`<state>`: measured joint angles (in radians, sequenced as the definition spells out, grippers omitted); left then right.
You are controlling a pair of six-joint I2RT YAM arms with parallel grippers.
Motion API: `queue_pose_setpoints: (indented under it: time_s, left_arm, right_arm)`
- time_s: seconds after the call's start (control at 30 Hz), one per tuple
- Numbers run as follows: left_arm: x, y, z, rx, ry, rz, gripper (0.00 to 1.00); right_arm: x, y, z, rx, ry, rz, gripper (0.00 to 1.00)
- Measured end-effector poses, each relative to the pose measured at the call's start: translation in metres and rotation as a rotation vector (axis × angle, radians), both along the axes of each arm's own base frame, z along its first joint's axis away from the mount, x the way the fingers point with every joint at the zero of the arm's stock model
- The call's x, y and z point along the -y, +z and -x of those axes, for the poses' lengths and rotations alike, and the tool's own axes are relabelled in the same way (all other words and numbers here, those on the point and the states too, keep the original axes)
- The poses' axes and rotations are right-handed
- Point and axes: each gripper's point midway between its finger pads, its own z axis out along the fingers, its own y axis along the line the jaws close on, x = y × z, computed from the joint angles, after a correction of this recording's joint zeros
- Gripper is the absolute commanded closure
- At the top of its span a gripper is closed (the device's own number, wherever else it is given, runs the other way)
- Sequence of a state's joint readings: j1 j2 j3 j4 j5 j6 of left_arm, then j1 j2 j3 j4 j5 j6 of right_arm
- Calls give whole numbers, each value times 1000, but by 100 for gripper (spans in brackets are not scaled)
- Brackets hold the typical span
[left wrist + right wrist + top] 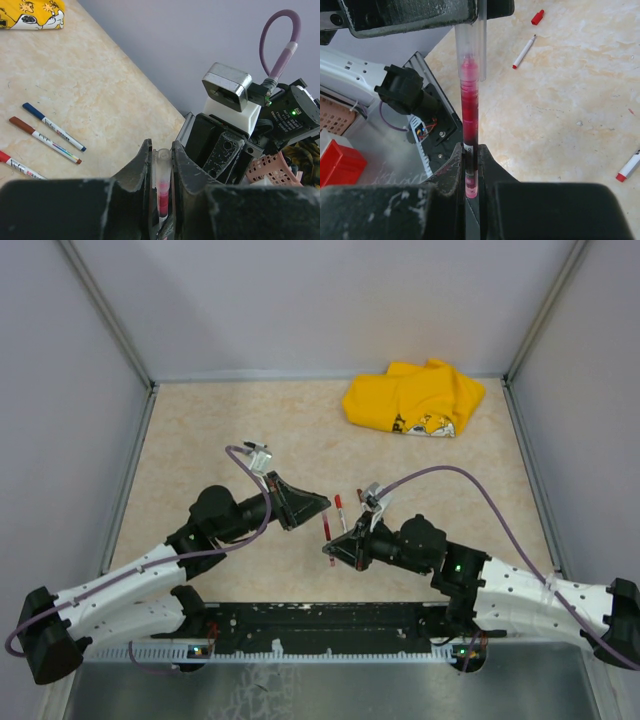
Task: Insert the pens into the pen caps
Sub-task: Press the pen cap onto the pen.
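Two grippers share one pen, mid-frame in the top view, above the beige marbled table (200,430).
The left gripper (161,152) is pinched nearly closed on a clear plastic tube cap (470,45) sleeved over the upper end of a slim red-inked marker pen (469,100). The right gripper (471,155) is clamped tight on the pen's lower barrel. A crumpled yellow cloth (415,395) lies upper right.

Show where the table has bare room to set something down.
Bare: far-left corner, between left wall and yellow cloth; the strip between cloth and right arm. Crowded: centre, where left tool and right tool hold one pen, loose pens beside.
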<state>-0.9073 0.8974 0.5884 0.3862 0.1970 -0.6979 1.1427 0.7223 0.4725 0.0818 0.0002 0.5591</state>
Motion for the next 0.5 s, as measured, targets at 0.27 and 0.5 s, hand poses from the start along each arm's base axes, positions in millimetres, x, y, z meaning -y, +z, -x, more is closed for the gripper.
queue_pose_setpoints:
  time_s: [0.27, 0.5]
  left_arm:
    - [-1, 1, -3, 9, 13, 3, 100]
    - [2, 6, -12, 24, 28, 5, 100]
  right_arm:
    - [3, 2, -9, 35, -37, 37, 100]
    - [6, 7, -21, 78, -86, 118, 100]
